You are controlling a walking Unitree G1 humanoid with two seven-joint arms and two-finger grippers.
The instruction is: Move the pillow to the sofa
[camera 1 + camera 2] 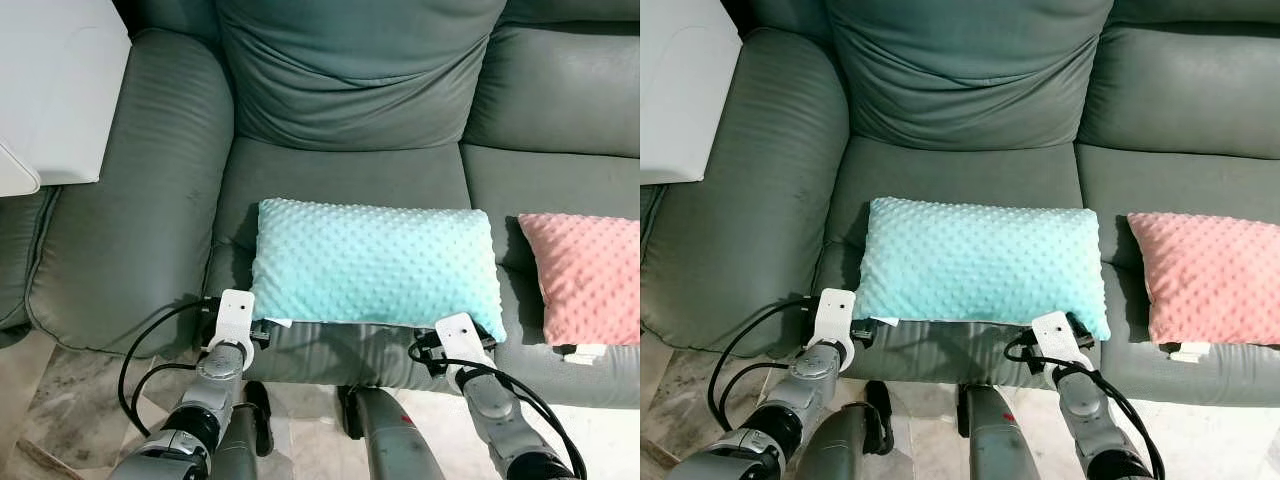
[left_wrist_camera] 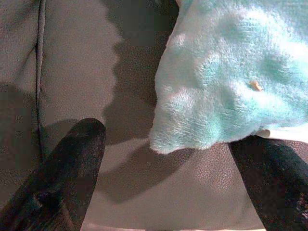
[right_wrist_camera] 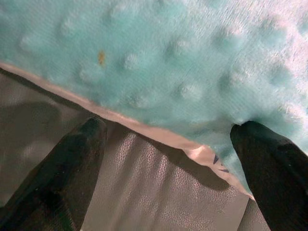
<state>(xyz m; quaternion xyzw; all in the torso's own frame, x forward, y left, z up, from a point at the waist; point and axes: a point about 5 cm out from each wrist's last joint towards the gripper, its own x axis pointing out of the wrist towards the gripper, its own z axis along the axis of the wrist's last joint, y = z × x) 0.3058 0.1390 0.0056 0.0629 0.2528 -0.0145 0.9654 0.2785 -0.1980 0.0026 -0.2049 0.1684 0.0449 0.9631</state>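
Observation:
A light blue dotted pillow (image 1: pixel 375 262) lies flat on the left seat of the grey sofa (image 1: pixel 340 180), near the seat's front edge. My left gripper (image 2: pixel 166 159) is open at the pillow's near left corner (image 2: pixel 192 130), fingers spread on either side of it. My right gripper (image 3: pixel 168 139) is open at the pillow's near right edge (image 3: pixel 159 82), one fingertip (image 3: pixel 260 144) against the fabric. Both wrists show under the pillow's front edge, the left wrist (image 1: pixel 232 325) and the right wrist (image 1: pixel 462 340).
A pink dotted pillow (image 1: pixel 585 275) lies on the seat to the right. A white table top (image 1: pixel 55 85) stands beyond the sofa's left armrest (image 1: pixel 130 230). A big grey back cushion (image 1: pixel 350 70) leans behind the blue pillow. Marble floor (image 1: pixel 70 400) lies below.

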